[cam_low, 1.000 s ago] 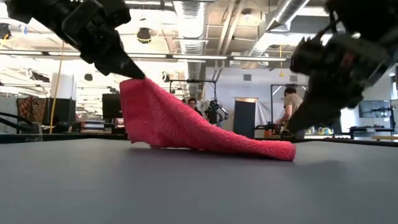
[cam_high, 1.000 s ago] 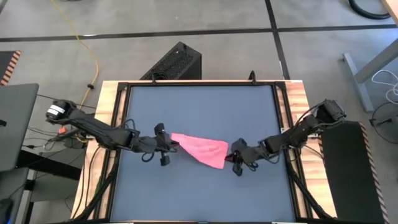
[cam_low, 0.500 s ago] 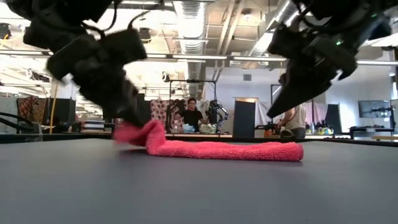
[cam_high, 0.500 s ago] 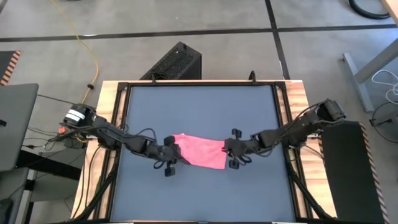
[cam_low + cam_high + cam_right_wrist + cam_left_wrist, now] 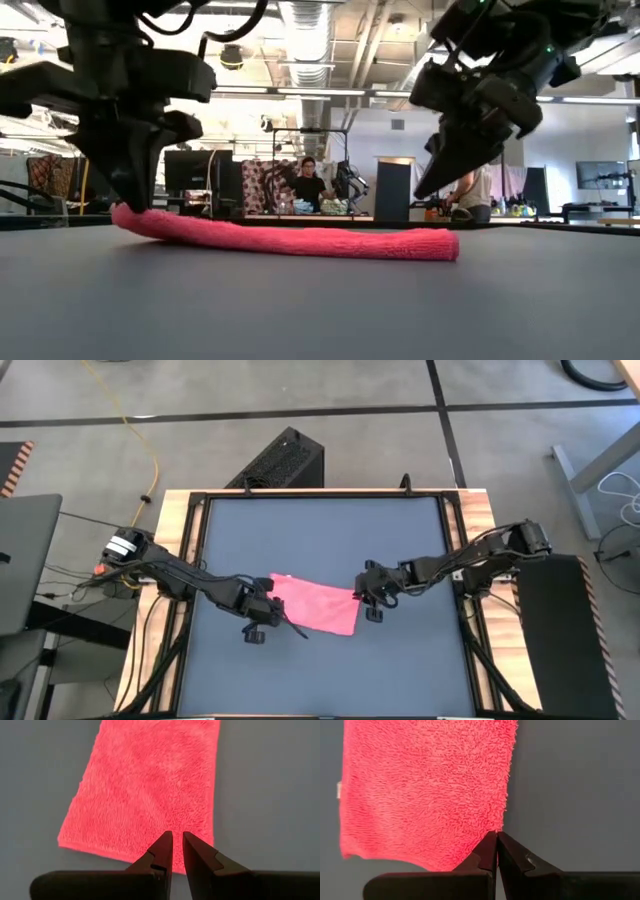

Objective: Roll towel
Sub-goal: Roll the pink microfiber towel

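Observation:
The pink towel (image 5: 318, 603) lies flat on the dark grey tabletop (image 5: 320, 530), near its middle; in the low view it is a long low strip (image 5: 300, 240). My left gripper (image 5: 496, 835) points steeply down at the towel's left end (image 5: 125, 212) and is shut on a corner there. My right gripper (image 5: 177, 834) hangs above the towel's right edge, clear of the cloth in the low view (image 5: 420, 190). Only a narrow gap parts its fingertips, and nothing is between them. My left gripper pinches a corner of the towel (image 5: 489, 826) between its two shut fingertips. The fingers come from above, slanting in from the table's left. The corner sits down at the table, and the cloth lies flat and slack beyond it. Whether it holds one layer or several cannot be told.
Bare tabletop surrounds the towel on every side, framed by a wooden rim (image 5: 480, 530). A black box (image 5: 285, 460) stands on the floor beyond the far edge. People (image 5: 308, 185) sit and stand in the room behind the table.
My left gripper has sunk toward the table and tipped to point steeply down. The towel's raised left end came down with it, so the cloth now lies flat and spread out. My right gripper has gone toward the table's far-left, over the towel's right edge, and has rolled.

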